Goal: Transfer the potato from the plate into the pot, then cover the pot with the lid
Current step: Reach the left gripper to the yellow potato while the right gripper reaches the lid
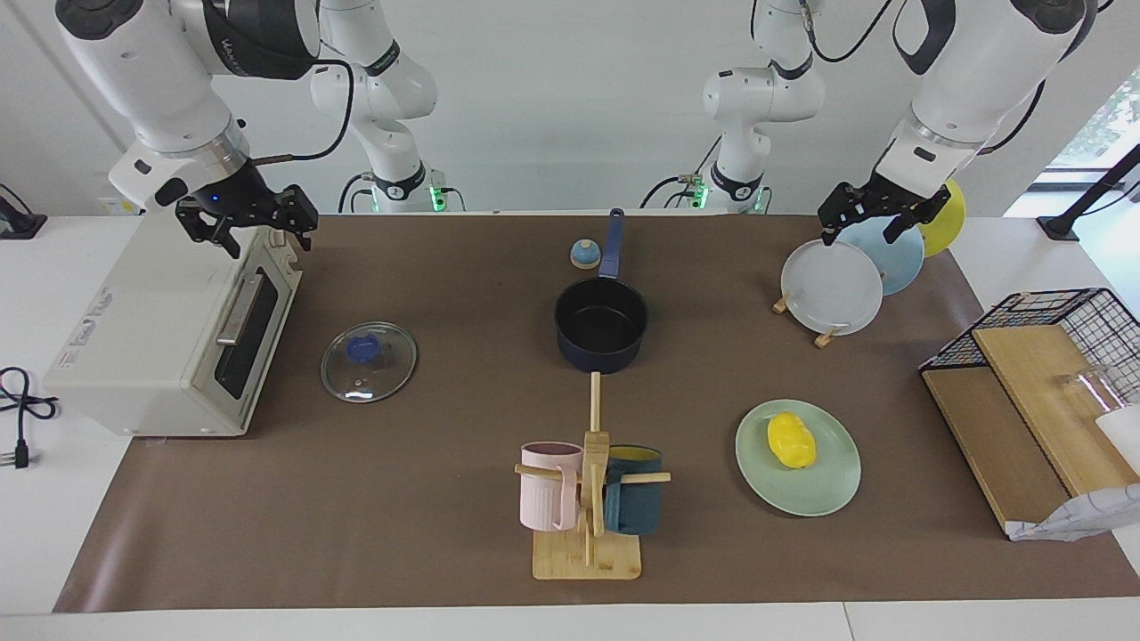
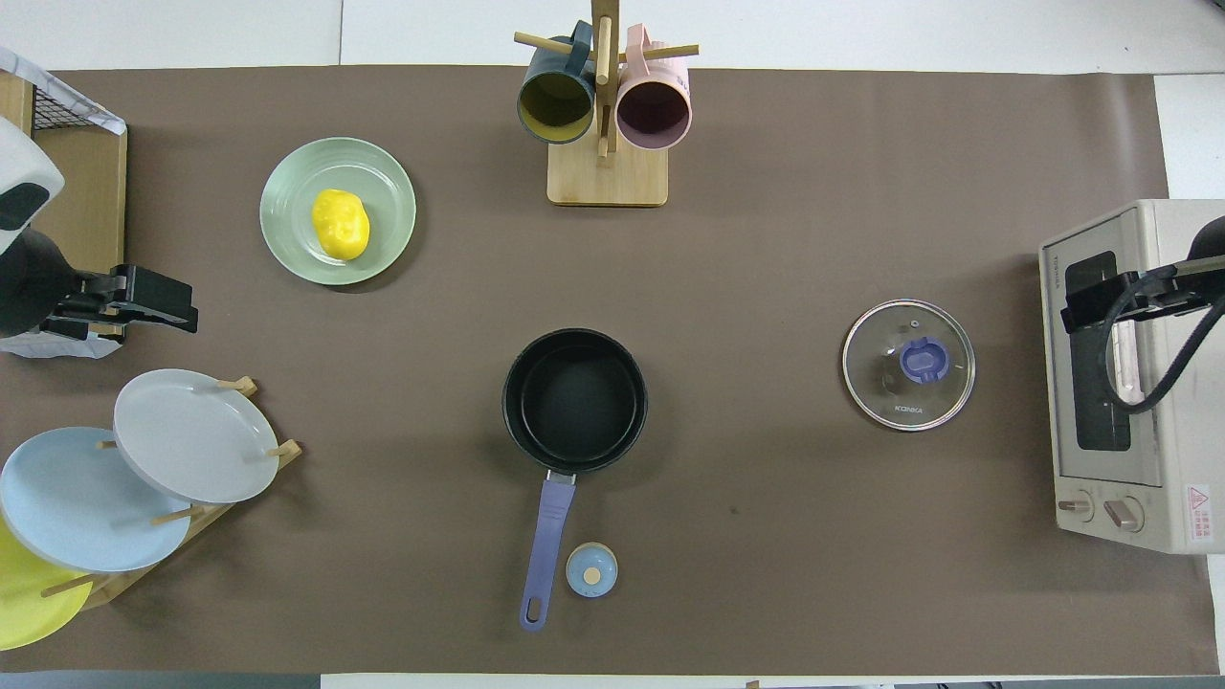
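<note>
The yellow potato (image 1: 792, 439) (image 2: 340, 223) lies on the mint-green plate (image 1: 824, 494) (image 2: 383, 177), toward the left arm's end and farther from the robots than the pot. In the middle of the mat stands the navy pot (image 1: 601, 322) (image 2: 576, 400), nothing in it, its handle pointing toward the robots. The glass lid (image 1: 369, 361) (image 2: 908, 364) lies flat toward the right arm's end. My left gripper (image 1: 859, 233) (image 2: 177, 308) hangs open over the plate rack. Over the toaster oven my right gripper (image 1: 267, 240) (image 2: 1070, 311) hangs open. Neither holds anything.
A toaster oven (image 1: 169, 338) (image 2: 1120, 383) stands beside the lid. A rack of upright plates (image 1: 833, 289) (image 2: 191, 435) is nearer the robots than the green plate. A mug stand (image 1: 588, 499) (image 2: 605, 172), a small bell (image 1: 584, 255) (image 2: 591, 569) and a wire basket (image 1: 1060, 312) also stand here.
</note>
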Controlling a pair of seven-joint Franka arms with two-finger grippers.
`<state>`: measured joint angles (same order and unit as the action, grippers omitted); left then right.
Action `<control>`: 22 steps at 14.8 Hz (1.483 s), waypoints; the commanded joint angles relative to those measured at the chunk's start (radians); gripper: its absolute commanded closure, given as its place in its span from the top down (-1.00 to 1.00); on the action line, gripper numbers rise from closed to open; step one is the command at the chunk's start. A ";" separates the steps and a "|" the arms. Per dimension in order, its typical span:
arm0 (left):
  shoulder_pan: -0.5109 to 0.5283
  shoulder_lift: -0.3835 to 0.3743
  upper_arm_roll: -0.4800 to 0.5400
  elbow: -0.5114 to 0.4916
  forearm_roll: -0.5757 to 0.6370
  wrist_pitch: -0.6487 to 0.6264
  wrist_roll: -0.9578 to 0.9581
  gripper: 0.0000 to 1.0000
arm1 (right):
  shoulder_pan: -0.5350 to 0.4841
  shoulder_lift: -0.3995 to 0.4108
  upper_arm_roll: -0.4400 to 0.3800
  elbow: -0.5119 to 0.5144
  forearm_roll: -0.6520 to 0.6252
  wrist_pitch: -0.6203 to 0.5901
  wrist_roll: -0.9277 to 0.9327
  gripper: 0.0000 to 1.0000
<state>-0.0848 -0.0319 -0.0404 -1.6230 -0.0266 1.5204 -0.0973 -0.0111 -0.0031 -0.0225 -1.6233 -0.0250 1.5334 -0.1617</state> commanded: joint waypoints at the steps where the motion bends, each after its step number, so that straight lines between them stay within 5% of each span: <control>1: -0.003 -0.013 0.005 0.002 0.004 -0.011 0.005 1.00 | -0.015 -0.018 0.010 -0.020 0.007 0.007 0.013 1.00; 9: -0.003 0.003 0.007 -0.003 0.000 0.072 0.013 1.00 | -0.015 -0.018 0.010 -0.020 0.007 0.008 0.013 1.00; 13: 0.003 0.143 0.008 0.031 -0.055 0.170 0.008 1.00 | -0.015 -0.018 0.010 -0.020 0.007 0.008 0.013 1.00; 17: -0.004 0.369 0.008 0.158 -0.064 0.249 0.004 1.00 | -0.016 -0.018 0.009 -0.020 0.007 0.008 0.013 1.00; 22: -0.009 0.515 0.011 0.160 -0.055 0.456 -0.002 1.00 | -0.012 -0.035 0.010 -0.052 0.007 0.034 -0.002 1.00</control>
<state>-0.0851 0.4221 -0.0373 -1.5022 -0.0748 1.9225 -0.0959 -0.0111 -0.0033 -0.0224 -1.6245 -0.0250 1.5344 -0.1616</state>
